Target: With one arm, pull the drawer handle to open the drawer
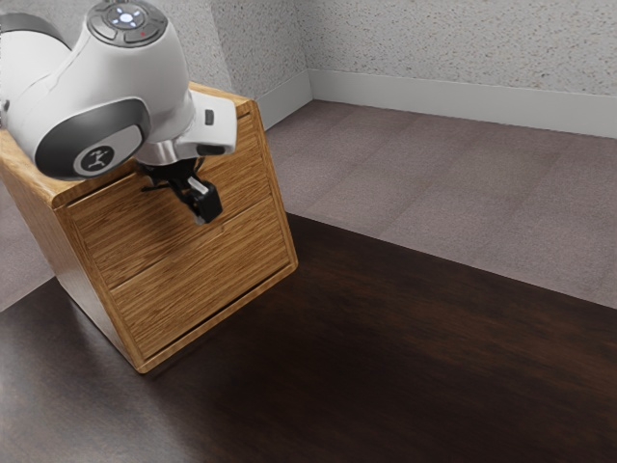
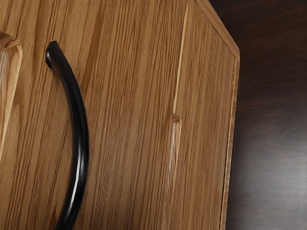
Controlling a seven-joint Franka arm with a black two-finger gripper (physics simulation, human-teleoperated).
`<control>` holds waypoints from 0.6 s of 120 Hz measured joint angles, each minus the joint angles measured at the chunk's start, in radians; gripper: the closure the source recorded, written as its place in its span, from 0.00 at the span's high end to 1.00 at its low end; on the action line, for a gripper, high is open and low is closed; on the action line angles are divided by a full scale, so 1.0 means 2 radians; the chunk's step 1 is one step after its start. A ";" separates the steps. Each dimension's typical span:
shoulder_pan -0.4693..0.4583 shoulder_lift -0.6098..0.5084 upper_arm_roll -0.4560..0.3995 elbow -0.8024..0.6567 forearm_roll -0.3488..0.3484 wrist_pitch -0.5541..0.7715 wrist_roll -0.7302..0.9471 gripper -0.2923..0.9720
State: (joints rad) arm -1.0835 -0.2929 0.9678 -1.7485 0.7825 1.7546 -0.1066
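Two drawer fronts are being shown on the wooden cabinet (image 1: 207, 289), one stacked over the other, and both are sitting flush with the frame, so nothing is being pulled out yet. The cabinet is parked on the dark table (image 1: 405, 376) toward the exterior view's left, turned at an angle so one lower corner is pointing out across the tabletop.

The arm (image 1: 96, 87) is being hung over the cabinet's top edge, and the gripper (image 1: 202, 200) is being held right up against the upper drawer front (image 1: 145, 231), near its upper edge. Whether it's spread or pressed together can't be told from this side angle, honestly.

In the wrist view the black curved handle (image 2: 79, 143) is being seen close up, bowing off the wood grain, with its one visible end being met by the panel. Beside it, a thin seam (image 2: 180, 62) is running along the front and ending in a small recess (image 2: 175, 143). Beyond that, the cabinet's chamfered outer edge is being followed straight by dark tabletop.

As for room: a wide stretch of table is lying in front of the drawer faces, toward the exterior view's right and lower side. The table's far edge is running diagonally from just behind the cabinet, with grey floor (image 1: 463, 183) and a speckled wall (image 1: 434, 39) beyond it.
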 joint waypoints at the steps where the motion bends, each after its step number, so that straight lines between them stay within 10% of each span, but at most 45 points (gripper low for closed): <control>1: 0.000 0.000 0.000 0.000 0.000 0.000 0.000 0.77; 72: -0.040 0.006 0.034 0.000 0.003 -0.001 -0.003 0.76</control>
State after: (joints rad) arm -1.1629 -0.2800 1.0350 -1.7480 0.7886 1.7525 -0.1129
